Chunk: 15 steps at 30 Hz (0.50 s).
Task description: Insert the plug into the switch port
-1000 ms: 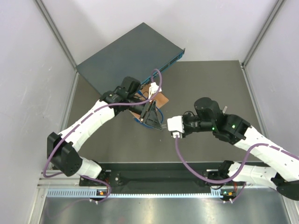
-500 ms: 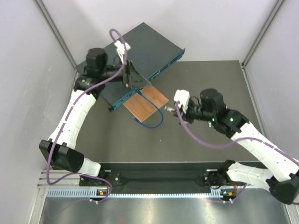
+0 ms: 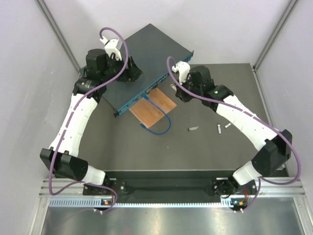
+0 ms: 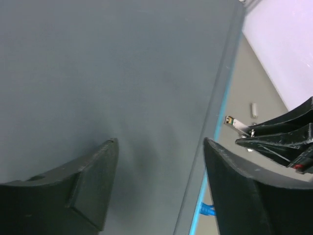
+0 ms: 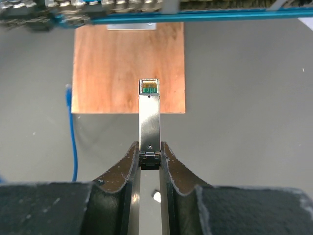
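Observation:
The switch point(image 3: 146, 51) is a dark teal box at the back, its port face point(image 5: 146, 12) toward the table's middle. My left gripper point(image 3: 133, 73) is open, its fingers point(image 4: 93, 186) spread over the switch's top point(image 4: 122, 73), holding nothing. My right gripper point(image 5: 149, 152) is shut on the tail of a silver plug point(image 5: 149, 117), whose contact end points at the port face from a short way off, above the wooden board. In the top view the right gripper point(image 3: 176, 88) is just in front of the port face. The left wrist view shows the plug point(image 4: 237, 125) beside the switch's edge.
A thin orange-brown board point(image 3: 152, 106) lies against the switch's front. A blue cable point(image 3: 161, 122) loops from a port across the board point(image 5: 128, 68). Small loose plugs point(image 3: 193, 129) point(image 3: 218, 128) lie on the dark mat to the right.
My right arm swung from mid-table back to the switch's port face. My left gripper moved far back over the switch's top. Loose plugs on the mat now show.

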Each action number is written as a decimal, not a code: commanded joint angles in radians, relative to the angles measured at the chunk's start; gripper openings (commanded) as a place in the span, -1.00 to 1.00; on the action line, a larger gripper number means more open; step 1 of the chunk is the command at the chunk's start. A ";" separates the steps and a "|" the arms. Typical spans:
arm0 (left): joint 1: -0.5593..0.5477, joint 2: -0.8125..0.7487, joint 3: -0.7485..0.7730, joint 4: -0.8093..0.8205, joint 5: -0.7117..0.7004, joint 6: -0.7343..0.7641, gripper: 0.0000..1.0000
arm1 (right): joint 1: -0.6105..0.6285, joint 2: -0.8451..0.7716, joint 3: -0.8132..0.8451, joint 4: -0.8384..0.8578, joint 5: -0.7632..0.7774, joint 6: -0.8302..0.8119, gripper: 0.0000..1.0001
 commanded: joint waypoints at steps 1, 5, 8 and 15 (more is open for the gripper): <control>0.000 -0.031 0.007 -0.004 -0.087 0.049 0.46 | 0.026 0.025 0.081 0.048 0.086 0.068 -1.00; 0.000 -0.037 -0.016 0.012 -0.075 0.051 0.24 | 0.055 0.061 0.121 0.030 0.118 0.096 -1.00; 0.000 -0.032 -0.027 0.021 -0.067 0.045 0.07 | 0.084 0.075 0.146 0.024 0.137 0.117 -1.00; 0.000 -0.020 -0.034 0.018 -0.056 0.034 -0.14 | 0.130 0.098 0.180 0.014 0.187 0.114 -1.00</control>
